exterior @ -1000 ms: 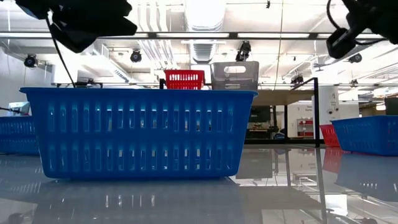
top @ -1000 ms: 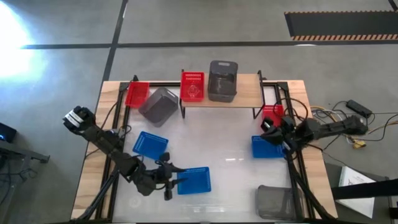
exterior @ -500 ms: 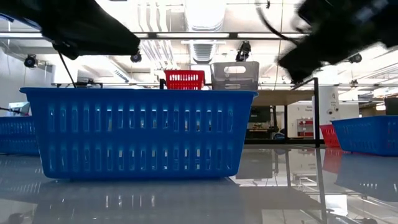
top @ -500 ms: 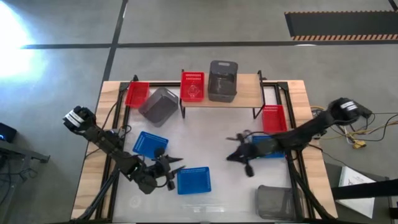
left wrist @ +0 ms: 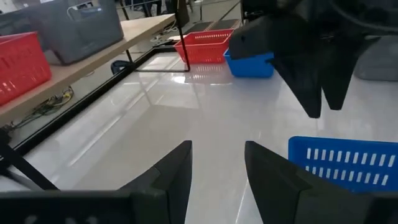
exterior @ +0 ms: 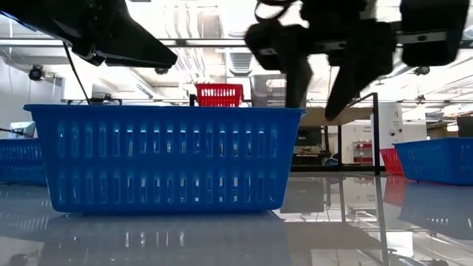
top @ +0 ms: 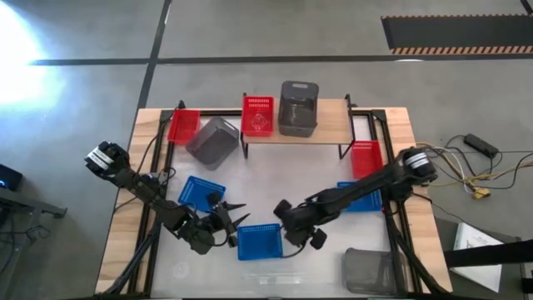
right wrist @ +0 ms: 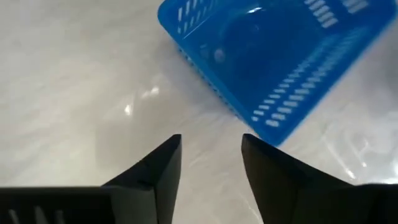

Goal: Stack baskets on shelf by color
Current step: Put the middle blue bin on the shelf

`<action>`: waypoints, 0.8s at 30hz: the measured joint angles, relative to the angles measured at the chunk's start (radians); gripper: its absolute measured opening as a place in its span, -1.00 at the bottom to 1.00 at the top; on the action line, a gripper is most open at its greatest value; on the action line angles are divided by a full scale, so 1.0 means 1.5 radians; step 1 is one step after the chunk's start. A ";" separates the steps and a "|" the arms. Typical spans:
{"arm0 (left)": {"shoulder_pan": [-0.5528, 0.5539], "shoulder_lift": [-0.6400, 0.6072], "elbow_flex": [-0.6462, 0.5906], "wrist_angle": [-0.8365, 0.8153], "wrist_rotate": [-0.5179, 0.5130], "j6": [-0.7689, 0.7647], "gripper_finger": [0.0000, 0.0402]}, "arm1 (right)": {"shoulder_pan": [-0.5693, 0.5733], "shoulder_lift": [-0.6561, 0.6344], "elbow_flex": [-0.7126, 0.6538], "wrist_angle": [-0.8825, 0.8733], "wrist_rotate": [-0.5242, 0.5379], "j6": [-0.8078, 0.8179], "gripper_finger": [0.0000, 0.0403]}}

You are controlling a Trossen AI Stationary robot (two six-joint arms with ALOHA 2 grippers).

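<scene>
High view: blue basket (top: 259, 242) between both claws.

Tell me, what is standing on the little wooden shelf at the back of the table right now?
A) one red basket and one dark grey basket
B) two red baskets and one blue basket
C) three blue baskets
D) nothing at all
A: in the high view the shelf carries only a red basket and a dark grey basket side by side.
</scene>
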 joint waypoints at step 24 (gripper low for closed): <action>-0.001 0.001 -0.001 0.001 0.006 -0.018 -0.34 | 0.043 0.113 0.213 -0.170 0.072 -0.178 -0.24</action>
